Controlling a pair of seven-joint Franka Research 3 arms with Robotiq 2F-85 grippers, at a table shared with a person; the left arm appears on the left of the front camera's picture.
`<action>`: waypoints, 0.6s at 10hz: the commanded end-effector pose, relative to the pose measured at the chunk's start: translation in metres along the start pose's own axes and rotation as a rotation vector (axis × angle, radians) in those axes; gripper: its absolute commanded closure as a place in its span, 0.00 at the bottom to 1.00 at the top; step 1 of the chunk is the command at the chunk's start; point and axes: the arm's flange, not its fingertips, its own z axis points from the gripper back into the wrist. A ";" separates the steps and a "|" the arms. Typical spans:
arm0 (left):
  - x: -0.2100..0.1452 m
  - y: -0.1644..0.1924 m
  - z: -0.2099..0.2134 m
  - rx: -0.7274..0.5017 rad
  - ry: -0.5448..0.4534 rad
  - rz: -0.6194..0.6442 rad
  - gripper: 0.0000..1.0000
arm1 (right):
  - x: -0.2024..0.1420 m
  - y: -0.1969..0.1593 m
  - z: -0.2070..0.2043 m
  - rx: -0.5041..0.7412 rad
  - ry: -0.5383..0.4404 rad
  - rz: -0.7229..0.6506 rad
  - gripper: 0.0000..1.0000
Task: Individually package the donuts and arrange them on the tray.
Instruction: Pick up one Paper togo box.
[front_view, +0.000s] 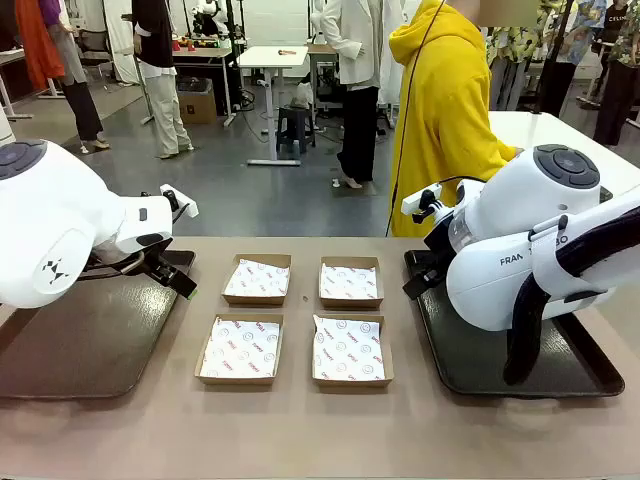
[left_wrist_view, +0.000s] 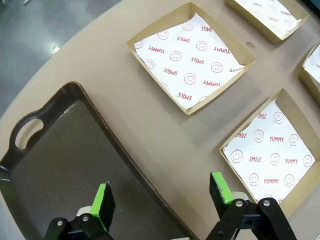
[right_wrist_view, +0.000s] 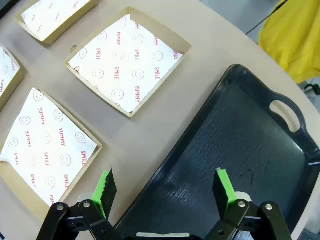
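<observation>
Front view first: four shallow brown cardboard boxes (front_view: 257, 279) lined with printed white paper sit two by two mid-frame on the beige table (front_view: 300, 430). Each holds just its liner, so no donuts are packaged yet, and which way the donuts lie from either arm I honestly can't tell. The left pincer (front_view: 178, 278) hangs at centre left, over the far corner of the dark brown plastic tray (front_view: 80, 350). The right pincer (front_view: 420, 275) sits at centre right, over the left end of the black plastic tray (front_view: 470, 370). A person in a yellow hoodie (front_view: 440, 120) stands at the far side, upper right.

Left wrist view: your left pincer (left_wrist_view: 165, 197) is spread wide with nothing between the green pads. It straddles the brown tray's (left_wrist_view: 50, 160) rim, with the tray at lower left. The two nearest boxes (left_wrist_view: 192, 55) run off toward the upper right.

Right wrist view: same deal, mirrored. The right pincer (right_wrist_view: 165, 192) is spread wide and bare across the black tray's (right_wrist_view: 240, 145) rim. That tray fills the right half, and the boxes (right_wrist_view: 125, 62) lie to the upper left.

So I'd say each arm is nearest its own column of boxes, and either could start.
</observation>
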 end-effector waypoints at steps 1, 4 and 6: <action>0.000 0.000 0.000 0.000 0.000 0.000 0.00 | 0.000 0.000 0.000 0.000 0.000 0.000 0.00; 0.000 0.000 0.000 0.000 0.000 0.000 0.00 | 0.000 0.000 0.000 0.000 0.000 0.000 0.00; 0.000 0.000 0.000 0.000 0.000 0.000 0.00 | 0.000 0.000 0.000 0.000 0.000 0.000 0.00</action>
